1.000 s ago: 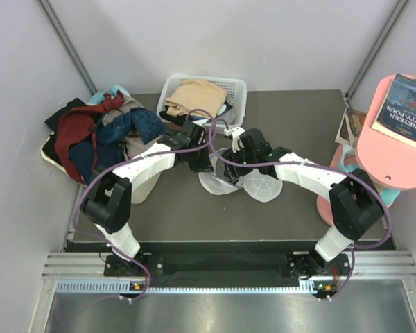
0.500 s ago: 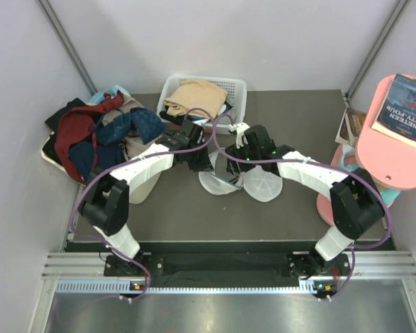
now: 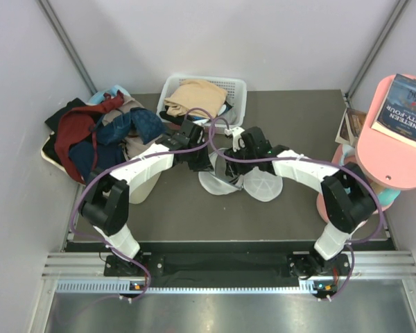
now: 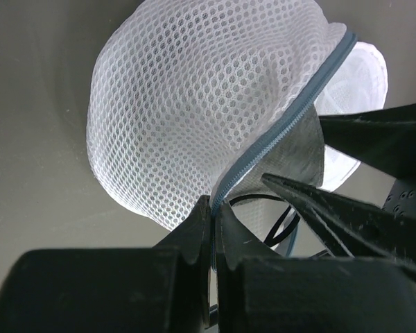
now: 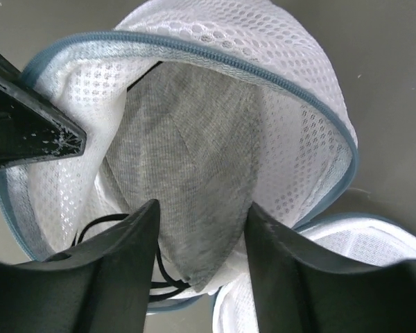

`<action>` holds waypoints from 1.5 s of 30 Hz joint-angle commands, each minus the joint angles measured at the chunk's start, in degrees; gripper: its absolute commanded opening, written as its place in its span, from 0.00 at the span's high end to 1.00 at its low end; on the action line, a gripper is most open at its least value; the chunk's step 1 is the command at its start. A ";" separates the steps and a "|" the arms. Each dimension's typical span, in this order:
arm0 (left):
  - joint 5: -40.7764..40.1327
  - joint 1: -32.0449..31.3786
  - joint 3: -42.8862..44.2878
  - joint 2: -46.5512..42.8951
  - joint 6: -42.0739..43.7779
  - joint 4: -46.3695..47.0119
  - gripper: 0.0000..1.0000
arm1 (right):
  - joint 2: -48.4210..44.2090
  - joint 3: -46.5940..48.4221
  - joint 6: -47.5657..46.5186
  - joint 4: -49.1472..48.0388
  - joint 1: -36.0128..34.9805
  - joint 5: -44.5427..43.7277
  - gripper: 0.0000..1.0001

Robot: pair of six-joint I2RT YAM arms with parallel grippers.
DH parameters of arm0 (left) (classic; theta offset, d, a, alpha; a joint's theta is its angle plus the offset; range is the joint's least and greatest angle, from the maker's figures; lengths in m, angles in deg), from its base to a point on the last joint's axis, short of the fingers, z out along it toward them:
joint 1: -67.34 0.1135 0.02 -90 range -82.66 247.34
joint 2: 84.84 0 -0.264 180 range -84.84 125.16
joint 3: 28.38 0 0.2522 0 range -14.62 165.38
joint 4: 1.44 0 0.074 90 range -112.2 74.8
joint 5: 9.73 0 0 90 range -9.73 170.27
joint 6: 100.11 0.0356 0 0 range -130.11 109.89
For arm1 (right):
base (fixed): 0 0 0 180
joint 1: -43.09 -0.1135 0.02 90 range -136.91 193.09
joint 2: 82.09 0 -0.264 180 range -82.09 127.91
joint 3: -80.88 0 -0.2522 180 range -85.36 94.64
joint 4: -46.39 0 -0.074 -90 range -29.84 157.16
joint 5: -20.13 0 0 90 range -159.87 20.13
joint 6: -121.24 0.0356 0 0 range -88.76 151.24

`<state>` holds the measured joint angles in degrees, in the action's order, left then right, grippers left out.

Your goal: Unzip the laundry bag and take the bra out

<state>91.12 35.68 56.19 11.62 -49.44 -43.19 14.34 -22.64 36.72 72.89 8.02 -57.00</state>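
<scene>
The laundry bag (image 3: pixel 218 184) lies mid-table, its whitish mesh (image 4: pixel 180 111) unzipped and its blue-grey zipper rim (image 5: pixel 215 59) gaping, with a round flap (image 3: pixel 263 186) folded out to the right. The grey bra (image 5: pixel 187 159) sits inside the opening, with a thin black strap (image 5: pixel 107 222) beside it. My left gripper (image 4: pixel 213 208) is shut on the bag's zipper edge and holds it up. My right gripper (image 5: pixel 201 229) is open, with its fingers (image 5: pixel 125 257) on either side of the bra's lower tip inside the bag. Both grippers meet over the bag in the top view (image 3: pixel 222 163).
A white slotted basket (image 3: pixel 236 87) with a tan garment (image 3: pixel 194 94) stands at the back. A pile of dark red and blue clothes (image 3: pixel 97 132) lies at the left, with a cream tub (image 3: pixel 142 187) beside it. A pink stool (image 3: pixel 395 156) with a book (image 3: pixel 409 111) stands at the right.
My right gripper has shifted a little to the left, over the open bag. The left arm has held still on the zipper edge.
</scene>
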 commanded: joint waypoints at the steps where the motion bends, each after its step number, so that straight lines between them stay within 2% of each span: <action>1: -0.04 -0.16 0.12 -2.16 -0.57 2.41 1.00 | 1.04 3.81 -0.82 -2.01 -0.26 1.82 0.58; 3: 0.05 -0.07 -0.05 -1.98 -0.57 2.59 1.00 | 2.28 6.26 -0.73 0.52 -0.53 1.47 0.95; 4: 0.05 -0.07 -0.05 -1.81 -0.57 2.59 1.00 | 2.19 6.88 -0.56 1.32 -0.44 0.68 1.00; 18: -0.74 3.10 1.18 0.30 0.04 1.44 1.00 | -20.38 8.04 0.93 13.98 3.60 -3.36 1.00; 21: -0.57 3.10 1.18 0.74 0.40 1.44 1.00 | -25.13 6.37 3.92 12.07 6.76 -2.76 1.00; 23: 0.39 3.10 1.53 1.18 0.40 1.62 1.00 | -27.15 4.88 6.46 10.22 9.92 1.27 1.00; 25: 2.49 3.10 1.79 1.36 0.40 3.36 1.00 | -27.25 3.91 7.18 7.94 11.16 5.04 1.00; 29: 4.44 2.75 3.02 1.18 -0.39 5.57 1.00 | -26.20 2.41 9.99 5.12 11.16 7.09 1.00; 32: 4.79 2.66 4.34 1.01 0.31 5.31 0.86 | -26.46 1.97 12.79 1.16 11.25 7.61 1.00; 33: 5.05 2.66 4.34 0.83 0.57 5.40 0.72 | -26.46 2.06 13.24 0.46 11.25 7.70 1.00; 34: 5.40 2.66 4.25 -0.13 0.92 5.66 0.42 | -26.03 2.32 13.42 0.02 11.25 7.62 1.00; 35: 5.58 2.74 4.08 -0.75 1.01 5.84 0.29 | -25.85 3.19 13.51 0.01 11.25 7.62 1.00; 36: 5.84 2.74 3.56 -1.54 1.19 6.54 0.22 | -25.50 3.55 13.51 0.19 11.34 8.05 1.00; 37: 6.11 2.74 3.29 -3.63 1.88 7.06 0.11 | -25.15 3.90 13.25 0.28 11.51 8.40 1.00; 41: 6.47 2.83 0.83 -9.62 5.13 8.30 0.02 | -25.67 6.00 13.25 1.15 12.13 10.16 1.00; 45: 8.04 2.83 -1.45 -16.03 8.74 7.95 0.01 | -25.76 9.78 12.72 4.48 13.27 12.18 1.00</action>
<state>96.68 38.48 56.43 3.56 -45.50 -38.62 -10.95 -19.51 49.37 77.78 19.71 -48.09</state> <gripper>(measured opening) 0.987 0.014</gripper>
